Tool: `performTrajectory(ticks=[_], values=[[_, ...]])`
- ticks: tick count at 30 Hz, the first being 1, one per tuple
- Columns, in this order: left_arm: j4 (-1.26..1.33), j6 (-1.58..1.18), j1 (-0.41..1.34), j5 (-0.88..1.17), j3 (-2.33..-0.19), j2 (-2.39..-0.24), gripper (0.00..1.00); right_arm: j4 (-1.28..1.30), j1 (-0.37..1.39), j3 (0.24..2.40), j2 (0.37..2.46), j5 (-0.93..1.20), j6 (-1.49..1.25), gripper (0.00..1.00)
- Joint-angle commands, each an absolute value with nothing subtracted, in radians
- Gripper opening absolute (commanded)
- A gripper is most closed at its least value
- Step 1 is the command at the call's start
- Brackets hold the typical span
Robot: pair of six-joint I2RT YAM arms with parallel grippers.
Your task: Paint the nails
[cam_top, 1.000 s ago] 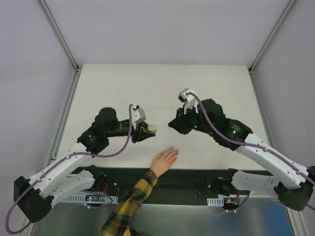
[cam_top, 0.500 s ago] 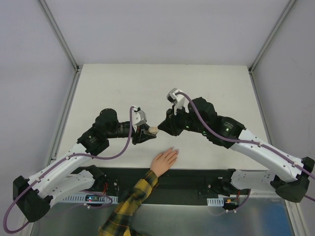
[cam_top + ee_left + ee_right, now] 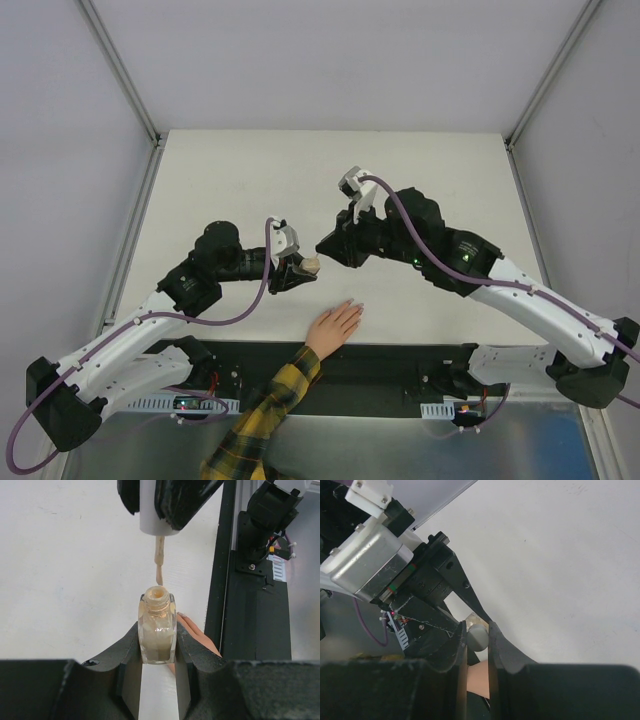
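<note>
Being gripped by the left gripper [image 3: 157, 636], the beige bottle [image 3: 158, 625] is being shown uncapped only in that wrist's view, the brush [image 3: 159, 562] hanging just above. Its white cap [image 3: 477, 637] is being pinched by the right gripper [image 3: 477, 627]. The nails [image 3: 357, 305] are being seen from above, near the left gripper.

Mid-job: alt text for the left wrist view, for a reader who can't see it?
The left end effector grips an open bottle of beige polish, and the right end effector holds the white cap above it, its brush just over the mouth. A person's hand shows beyond, at the table edge.
</note>
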State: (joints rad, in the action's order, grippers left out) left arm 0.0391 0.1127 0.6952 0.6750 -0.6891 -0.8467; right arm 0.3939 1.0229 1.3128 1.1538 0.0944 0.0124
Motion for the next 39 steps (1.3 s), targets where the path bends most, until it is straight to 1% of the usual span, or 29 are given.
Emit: performTrajectory(ticks=[1,11,26,31,34,39], values=[[0.060,0.138,0.707,0.681,-0.715,-0.833,0.00,0.374,1.028,1.358,1.170,0.115,0.023,0.00],[0.060,0.141,0.709,0.686,-0.713,-0.824,0.00,0.370,1.029,1.345,1.186,0.118,0.018,0.00],[0.060,0.153,0.709,0.680,-0.712,-0.807,0.00,0.367,1.028,1.322,1.215,0.179,-0.021,0.00],[0.061,0.160,0.709,0.680,-0.707,-0.801,0.00,0.370,1.028,1.316,1.244,0.218,-0.040,0.00],[0.060,0.160,0.710,0.672,-0.710,-0.801,0.00,0.393,1.031,1.327,1.276,0.279,-0.051,0.00],[0.060,0.160,0.710,0.657,-0.709,-0.795,0.00,0.374,1.048,1.272,1.292,0.284,-0.081,0.00]])
